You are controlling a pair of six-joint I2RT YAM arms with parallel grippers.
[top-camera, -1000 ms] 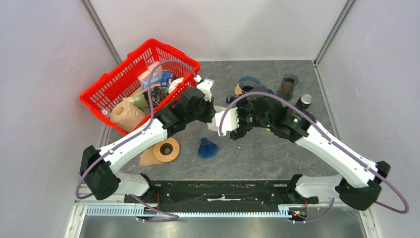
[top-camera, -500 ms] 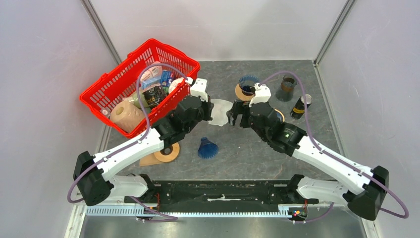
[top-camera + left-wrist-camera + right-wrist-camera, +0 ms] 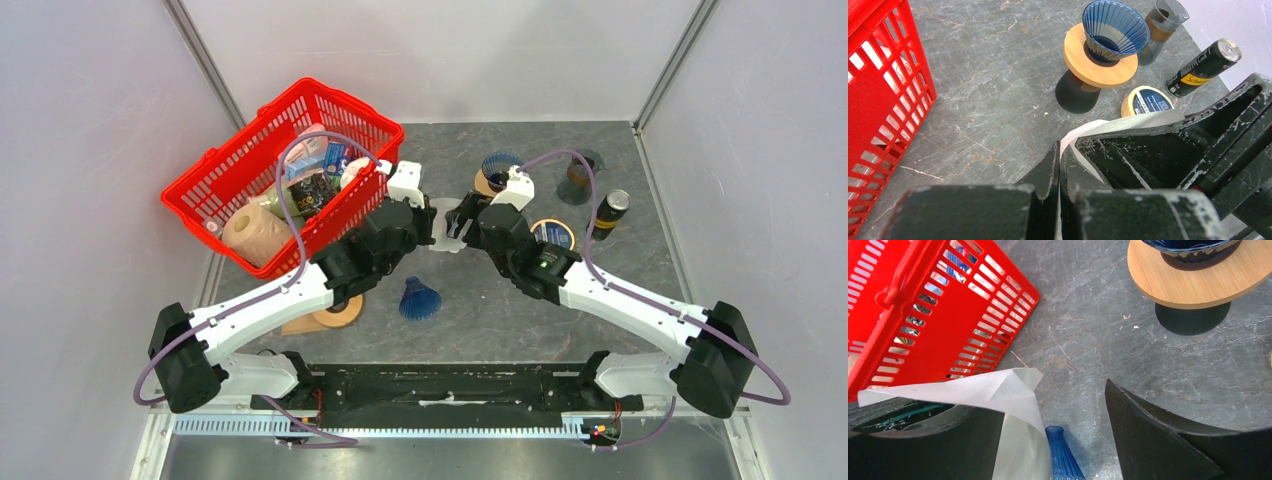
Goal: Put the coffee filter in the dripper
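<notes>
Pinch of the left gripper (image 3: 1058,167) is shut on the coffee filter (image 3: 973,390). The right gripper (image 3: 1055,400), jaws apart, has closed in over the last half second, so the filter's free edge now lies inside them, seemingly against one finger. Beyond, well apart, the dripper (image 3: 1115,30) on its wooden stand (image 3: 1083,62) is empty; a handover probably precedes placement.

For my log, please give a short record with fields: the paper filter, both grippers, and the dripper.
filter: white paper coffee filter, pinched in the left gripper
left gripper: shut on the filter
right gripper: open, close to the filter
dripper: blue ribbed cone dripper on a round wooden stand, no filter inside
task step: not yet done
</notes>
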